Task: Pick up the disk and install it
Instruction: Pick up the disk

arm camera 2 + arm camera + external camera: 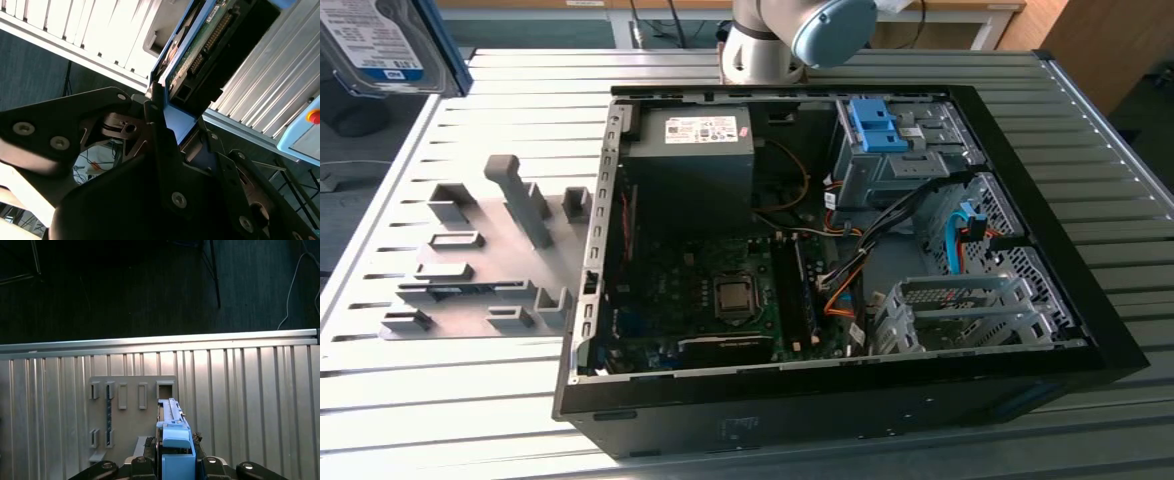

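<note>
Slatted metal table (1067,130); on it grey fixture plate (478,268), open computer case (854,410).

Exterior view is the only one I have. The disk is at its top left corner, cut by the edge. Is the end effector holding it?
Observer: Yes. In the second wrist view the end effector is shut on the blue carrier of the disk.
Operator: Which side of the disk does that view show?
Observer: The circuit board side, with the connector.
Operator: And what is beyond the disk?
Observer: In the first wrist view the disk is seen edge-on, with the grey slotted plate on the table behind it.
</note>
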`<state>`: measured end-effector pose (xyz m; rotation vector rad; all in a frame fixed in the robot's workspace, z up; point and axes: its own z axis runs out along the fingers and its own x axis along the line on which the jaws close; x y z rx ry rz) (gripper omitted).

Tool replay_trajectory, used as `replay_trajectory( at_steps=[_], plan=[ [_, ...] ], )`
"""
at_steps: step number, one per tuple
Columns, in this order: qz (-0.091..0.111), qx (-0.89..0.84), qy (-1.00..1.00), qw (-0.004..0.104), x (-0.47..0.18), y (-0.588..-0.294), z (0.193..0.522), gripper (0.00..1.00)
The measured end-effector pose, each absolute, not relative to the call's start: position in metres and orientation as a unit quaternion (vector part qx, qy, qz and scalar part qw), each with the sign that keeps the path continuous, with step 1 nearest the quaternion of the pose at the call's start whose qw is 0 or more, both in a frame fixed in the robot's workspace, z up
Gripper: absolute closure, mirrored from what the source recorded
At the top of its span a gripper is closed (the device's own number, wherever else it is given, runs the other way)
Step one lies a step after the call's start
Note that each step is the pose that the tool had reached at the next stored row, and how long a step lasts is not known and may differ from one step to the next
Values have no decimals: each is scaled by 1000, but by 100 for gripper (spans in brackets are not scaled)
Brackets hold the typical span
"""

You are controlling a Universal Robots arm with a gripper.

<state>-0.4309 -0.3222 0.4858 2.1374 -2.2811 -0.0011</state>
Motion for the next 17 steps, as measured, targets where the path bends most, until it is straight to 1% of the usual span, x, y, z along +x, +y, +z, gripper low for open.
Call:
replay_trajectory(
  at_steps=[17],
  plan=[
    [0, 684, -730, 8, -429, -322, 490, 64]
  ],
)
